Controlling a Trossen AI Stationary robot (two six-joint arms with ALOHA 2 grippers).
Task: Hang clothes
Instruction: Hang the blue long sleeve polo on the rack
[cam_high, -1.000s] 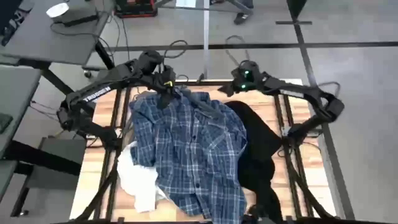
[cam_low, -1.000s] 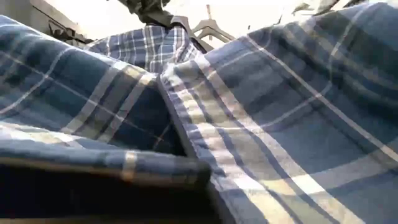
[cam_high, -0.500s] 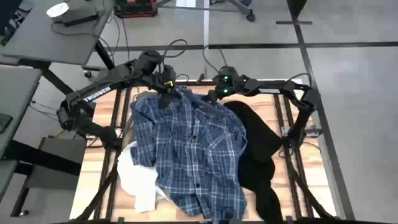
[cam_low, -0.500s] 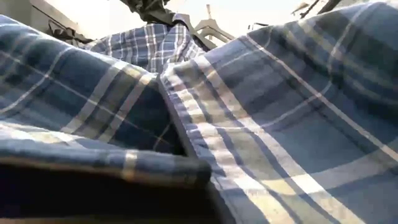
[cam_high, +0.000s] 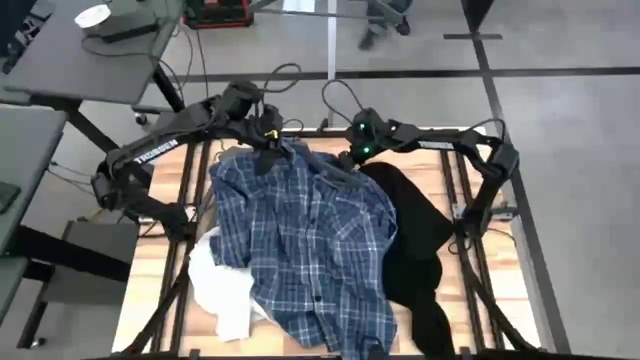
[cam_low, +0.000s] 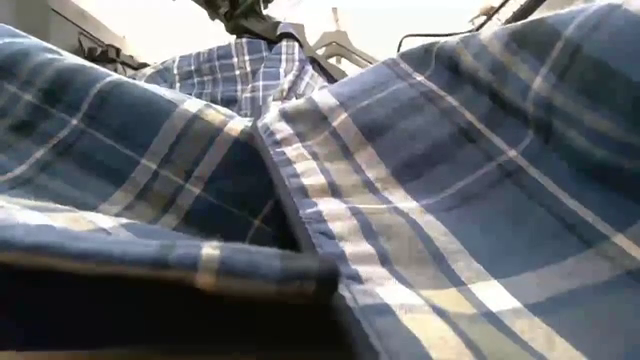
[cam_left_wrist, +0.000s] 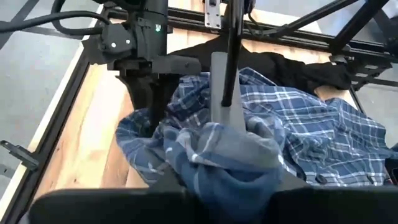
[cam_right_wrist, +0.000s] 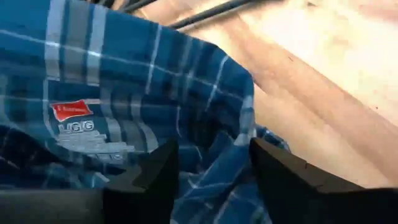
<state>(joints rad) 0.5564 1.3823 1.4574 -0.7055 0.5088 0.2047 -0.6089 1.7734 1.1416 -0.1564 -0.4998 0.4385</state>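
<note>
The blue-and-white plaid shirt lies spread over the middle of the table. It covers part of the black top on its right and the white top at its near left. My left gripper is above the far edge, shut on the shirt's raised far end. A grey stem with a dark rod rises out of that bunch. My right gripper is open at the shirt's collar. Its fingers stand on either side of a plaid fold beside the neck label. My left gripper holds a bunched wad of the shirt's far end between its fingers, several layers gathered together. The fingers slant down from the table's far left. That end is lifted off the table, while the rest of the shirt lies on the table. I cannot tell whether my right gripper touches the fold.
Bare wooden table shows along the left and right sides. Dark frame rails run down both sides. A grey desk stands beyond the far left corner. In the low view the shirt fills nearly everything.
My right gripper has moved along the far edge toward the table's left. It has sunk and tipped further downward, ending at the shirt's collar. The shirt and my left gripper have stayed where they were.
</note>
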